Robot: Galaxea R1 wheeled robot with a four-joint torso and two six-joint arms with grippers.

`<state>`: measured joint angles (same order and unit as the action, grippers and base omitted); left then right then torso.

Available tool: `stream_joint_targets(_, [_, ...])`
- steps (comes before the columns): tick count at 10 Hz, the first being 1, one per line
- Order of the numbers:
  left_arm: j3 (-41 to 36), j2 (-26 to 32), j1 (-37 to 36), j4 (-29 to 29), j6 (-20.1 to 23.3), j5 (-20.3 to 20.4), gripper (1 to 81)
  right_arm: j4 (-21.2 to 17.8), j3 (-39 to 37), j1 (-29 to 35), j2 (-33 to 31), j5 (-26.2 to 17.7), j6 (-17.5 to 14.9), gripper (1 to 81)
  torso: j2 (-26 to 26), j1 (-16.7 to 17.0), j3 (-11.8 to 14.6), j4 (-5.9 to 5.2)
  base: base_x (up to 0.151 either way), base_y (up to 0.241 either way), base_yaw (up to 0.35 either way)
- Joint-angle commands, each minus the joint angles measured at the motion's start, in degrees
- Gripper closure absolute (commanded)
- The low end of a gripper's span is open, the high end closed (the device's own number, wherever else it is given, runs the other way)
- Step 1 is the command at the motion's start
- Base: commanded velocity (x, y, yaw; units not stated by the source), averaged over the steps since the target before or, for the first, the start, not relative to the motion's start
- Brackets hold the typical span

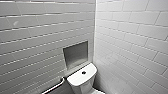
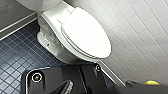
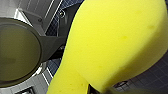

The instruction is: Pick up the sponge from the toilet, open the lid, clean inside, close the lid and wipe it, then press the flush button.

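Small washroom: glossy white brick-laid wall tiles [image 1: 130, 30], dark blue square-tiled floor [image 2: 15, 60]. Sponge [image 3: 112, 42]: bright yellow foam, rounded, faintly speckled, off the toilet and by all appearance clamped in the right gripper [image 3: 95, 88]. Lid [image 2: 86, 35]: smooth white oval, down over the bowl. Toilet [image 2: 47, 40]: glazed ceramic; flush button [image 1: 83, 72] dark, round, centred on the tank top. Left gripper [image 2: 65, 87]: jaw state cannot be told. Step judged: pick-up done, lid-opening due, calling for a purchase under the lid's front rim.
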<state>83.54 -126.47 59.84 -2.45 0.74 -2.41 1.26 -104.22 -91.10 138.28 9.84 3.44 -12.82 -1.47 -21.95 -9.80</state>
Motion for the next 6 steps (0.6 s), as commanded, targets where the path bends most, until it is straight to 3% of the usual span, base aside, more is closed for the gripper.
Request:
stream_joint_targets(1, [-9.27, 4.64, -16.01, 6.66, -0.3, -11.72, 1.0, -0.73, 1.31, 1.22, -1.84, -2.72, -0.01, 81.1, 0.0, 0.0, -2.03, 0.0, 0.0, 0.0, 0.0])
stream_joint_targets(3, [-11.55, 4.37, -22.87, 9.56, -0.3, -15.51, 1.0, -0.73, 1.31, 1.31, -1.75, -2.63, -0.01, 81.1, 0.0, -0.02, -3.98, 0.0, 0.0, 0.0, 0.0])
stream_joint_targets(6, [-11.82, 2.8, -31.38, 14.12, -0.3, -17.88, 1.0, -0.64, 1.22, 1.4, -1.31, -2.63, -0.01, 81.1, 0.09, -0.06, -7.1, 0.0, 0.0, 0.0, 0.0])
